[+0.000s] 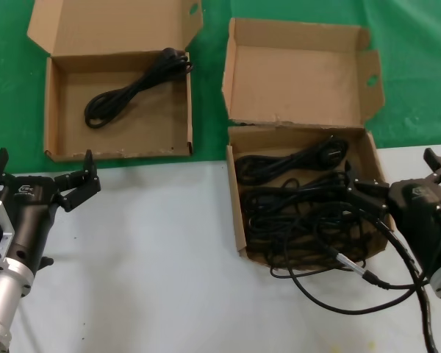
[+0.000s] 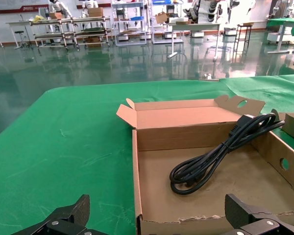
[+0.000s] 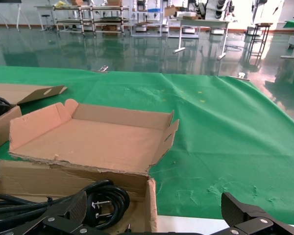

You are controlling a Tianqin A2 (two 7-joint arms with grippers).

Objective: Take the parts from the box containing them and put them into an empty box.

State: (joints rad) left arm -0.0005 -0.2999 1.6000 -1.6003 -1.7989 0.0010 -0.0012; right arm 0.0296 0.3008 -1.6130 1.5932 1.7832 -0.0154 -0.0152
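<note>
The box with the torn lid fold stands at the right, lid folded back, and holds several black cables; one cable spills over its front onto the table. The wider shallow box at the far left holds one coiled black cable. My right gripper is open at the first box's front right corner, one finger over the cables; its wrist view shows a plug and coil by that box's corner. My left gripper is open and empty just in front of the wider box.
The right box straddles the edge between the green cloth at the back and the white table in front. The wider box's slanted lid lies back; the other box's lid lies back too.
</note>
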